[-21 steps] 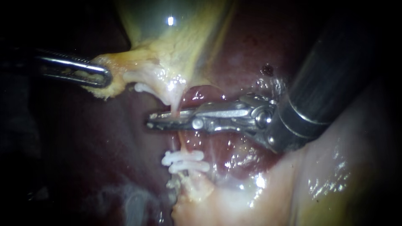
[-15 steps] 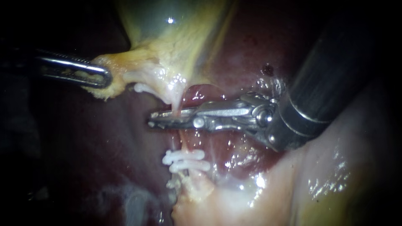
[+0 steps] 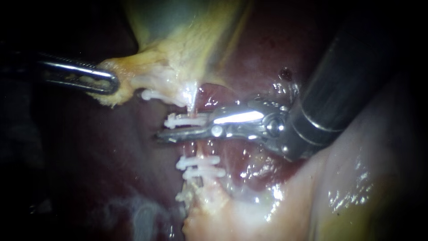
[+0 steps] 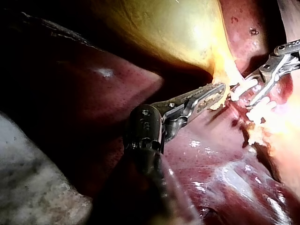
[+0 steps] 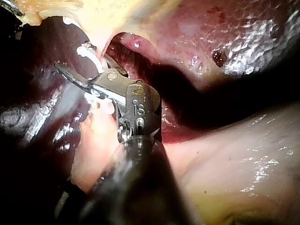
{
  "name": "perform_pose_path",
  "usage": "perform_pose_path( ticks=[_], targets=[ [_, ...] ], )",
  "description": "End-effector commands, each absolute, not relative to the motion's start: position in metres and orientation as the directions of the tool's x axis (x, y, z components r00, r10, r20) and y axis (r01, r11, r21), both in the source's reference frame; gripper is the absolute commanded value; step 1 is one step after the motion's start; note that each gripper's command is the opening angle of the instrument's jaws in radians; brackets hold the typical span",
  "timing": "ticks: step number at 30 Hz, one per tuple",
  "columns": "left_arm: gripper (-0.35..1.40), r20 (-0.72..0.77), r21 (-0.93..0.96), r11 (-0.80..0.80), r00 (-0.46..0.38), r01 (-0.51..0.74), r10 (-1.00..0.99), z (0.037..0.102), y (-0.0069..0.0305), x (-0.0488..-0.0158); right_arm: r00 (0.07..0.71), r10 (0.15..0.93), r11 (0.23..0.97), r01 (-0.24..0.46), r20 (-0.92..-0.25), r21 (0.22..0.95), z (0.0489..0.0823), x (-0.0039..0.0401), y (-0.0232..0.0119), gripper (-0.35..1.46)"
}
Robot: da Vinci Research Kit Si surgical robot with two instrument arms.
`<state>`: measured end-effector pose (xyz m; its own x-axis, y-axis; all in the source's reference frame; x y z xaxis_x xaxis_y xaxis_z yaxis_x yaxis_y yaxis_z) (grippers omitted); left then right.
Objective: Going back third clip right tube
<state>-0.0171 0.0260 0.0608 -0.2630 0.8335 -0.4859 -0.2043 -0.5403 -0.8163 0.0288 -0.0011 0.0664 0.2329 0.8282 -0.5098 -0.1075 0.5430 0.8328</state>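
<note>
Endoscope view: the third clip [image 3: 185, 119] sits across the right tube [image 3: 192, 106], beyond two nearer clips [image 3: 199, 167]. The right instrument [image 3: 168, 128] gapes just beside it, so backing away seems all that's left.

Left wrist view: the left instrument [image 4: 208, 96] clamps the gallbladder [image 4: 164, 28] neck.

Right wrist view: jaws parted, gripping nothing.

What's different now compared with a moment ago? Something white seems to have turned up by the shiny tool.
A new white clip now sits across the tube, right where the right instrument had been clamped shut. Its jaws have opened and let go, and the lower one has dropped slightly. Unchanged: the left instrument still holds the gallbladder edge, and the two lower clips stay put.
</note>
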Motion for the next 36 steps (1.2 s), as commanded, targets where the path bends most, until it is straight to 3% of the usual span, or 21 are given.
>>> perform_pose_path(
  ticks=[1,7,18,21,29,36],
  targets=[
    [-0.35,-0.481,-0.819,-0.536,-0.262,-0.206,0.836,0.0608,0.0259,-0.0171,0.241,0.802,0.580,-0.097,-0.547,0.809,0.0669,0.0287,-0.0012,0.50],
    [-0.35,-0.482,-0.819,-0.536,-0.262,-0.206,0.836,0.0608,0.0259,-0.0171,0.258,0.692,0.711,-0.081,-0.674,0.699,0.0692,0.0282,-0.0014,0.50],
    [-0.35,-0.482,-0.819,-0.536,-0.262,-0.206,0.836,0.0608,0.0259,-0.0171,0.266,0.639,0.761,-0.079,-0.722,0.644,0.0702,0.0266,-0.0007,0.50],
    [-0.35,-0.482,-0.819,-0.536,-0.262,-0.206,0.836,0.0608,0.0259,-0.0171,0.272,0.607,0.786,-0.062,-0.747,0.615,0.0699,0.0259,-0.0009,0.50],
    [-0.35,-0.482,-0.819,-0.536,-0.262,-0.206,0.836,0.0608,0.0258,-0.0170,0.285,0.426,0.890,0.040,-0.859,0.454,0.0676,0.0202,-0.0022,0.50],
    [-0.35,-0.482,-0.819,-0.536,-0.262,-0.206,0.836,0.0608,0.0258,-0.0170,0.280,0.358,0.913,0.092,-0.891,0.397,0.0655,0.0151,-0.0021,0.50]
  ],
)
